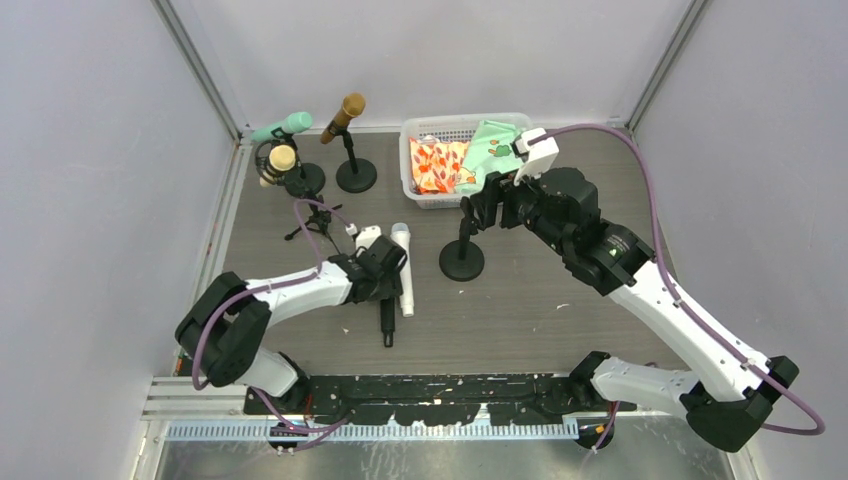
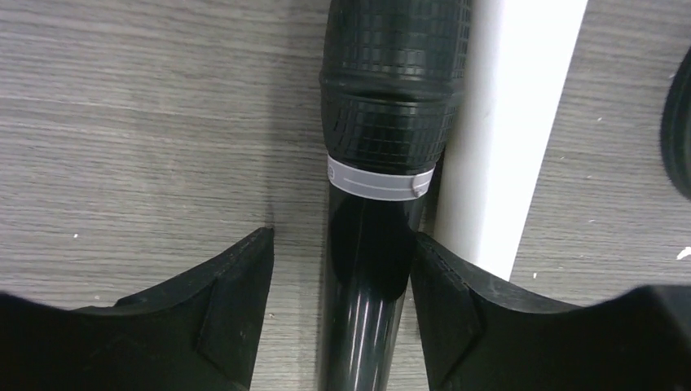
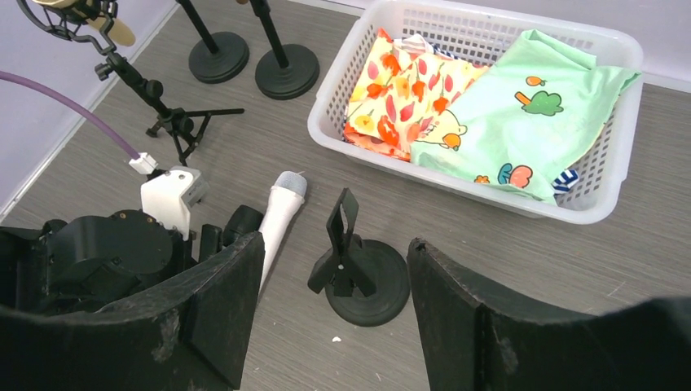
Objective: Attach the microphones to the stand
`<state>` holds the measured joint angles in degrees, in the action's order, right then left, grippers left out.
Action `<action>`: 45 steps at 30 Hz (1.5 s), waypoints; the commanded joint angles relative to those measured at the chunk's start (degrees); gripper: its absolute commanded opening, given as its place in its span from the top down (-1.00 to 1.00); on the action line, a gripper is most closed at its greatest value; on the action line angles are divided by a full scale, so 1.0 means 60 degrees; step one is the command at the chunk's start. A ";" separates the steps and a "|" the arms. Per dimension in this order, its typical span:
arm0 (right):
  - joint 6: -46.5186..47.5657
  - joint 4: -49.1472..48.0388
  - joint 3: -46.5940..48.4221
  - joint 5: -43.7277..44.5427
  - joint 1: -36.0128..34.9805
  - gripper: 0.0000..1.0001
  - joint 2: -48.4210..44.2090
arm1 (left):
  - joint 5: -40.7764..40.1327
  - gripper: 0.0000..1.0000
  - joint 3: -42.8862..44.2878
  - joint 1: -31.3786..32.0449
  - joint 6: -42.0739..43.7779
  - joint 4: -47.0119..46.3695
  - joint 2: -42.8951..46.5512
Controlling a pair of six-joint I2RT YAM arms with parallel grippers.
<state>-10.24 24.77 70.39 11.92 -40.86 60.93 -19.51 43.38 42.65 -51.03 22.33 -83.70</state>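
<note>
Microphones [image 1: 343,115]: three are mounted, two are left on the surface [image 1: 520,320].
Beyond the left gripper [image 2: 342,239], the mint green, pale yellow and brown-gold ones are clipped on stands; the black microphone [image 2: 383,106] is straddled by its parted fingers, not yet gripped, with the white microphone [image 2: 505,122] just outside them. An empty stand [image 3: 358,273] is seen below the right gripper's [image 3: 336,243] open fingers; beyond them, patterned cloths [image 3: 530,98] are held in a white basket [image 3: 489,18].

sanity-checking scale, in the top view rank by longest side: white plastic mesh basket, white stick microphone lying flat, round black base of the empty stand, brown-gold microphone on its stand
1. white plastic mesh basket
2. white stick microphone
3. brown-gold microphone and round black base: near alike, unranked; microphone tilted
</note>
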 commanded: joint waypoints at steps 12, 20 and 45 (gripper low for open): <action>0.0114 0.0153 -0.0241 0.0752 -0.0013 -0.40 -0.0560 | -0.0668 0.33 -0.0829 0.0538 -0.0269 -0.0385 0.0006; -0.0377 -0.0302 -0.0087 0.0960 -0.0004 -0.40 -0.0840 | -0.1781 0.85 -0.0194 0.0538 0.0603 0.1192 0.2326; -0.5117 -0.4769 -0.0189 -0.4319 -0.0545 -0.71 0.1437 | 0.3677 0.99 0.1788 0.0538 0.4760 -0.3398 0.5288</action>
<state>-39.33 3.20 69.10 -11.70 -42.70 70.43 -1.21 51.66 45.71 -23.18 7.49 -51.44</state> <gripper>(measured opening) 0.857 0.387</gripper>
